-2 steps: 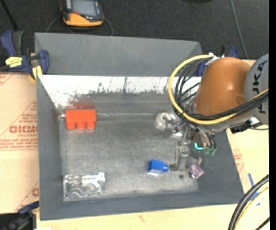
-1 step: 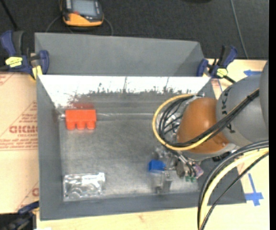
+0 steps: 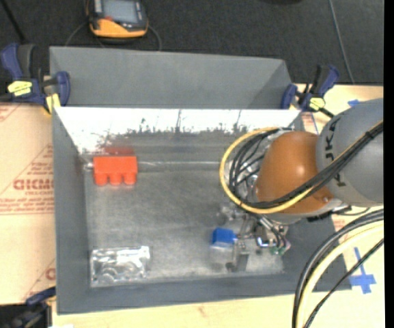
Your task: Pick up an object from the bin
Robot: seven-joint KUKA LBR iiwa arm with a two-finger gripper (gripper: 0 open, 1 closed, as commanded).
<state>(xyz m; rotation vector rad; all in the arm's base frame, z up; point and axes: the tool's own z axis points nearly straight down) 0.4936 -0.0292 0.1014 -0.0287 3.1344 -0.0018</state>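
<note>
My gripper [image 3: 233, 240] is down at the bin floor in the lower right part of the bin, under the arm's orange cover. It stands open, with one fingertip [image 3: 228, 214] towards the back and the other towards the front. A small blue block [image 3: 221, 238] lies on the floor between them, at their left side, and does not look clamped. An orange toy brick [image 3: 115, 169] with rounded studs lies far off at the back left. A clear crinkled plastic packet [image 3: 119, 263] lies in the front left corner.
The arm and its looped cables cover the bin's right side and hide the floor beneath them. The right wall and the front wall stand close to the gripper. The middle of the floor is bare grey metal.
</note>
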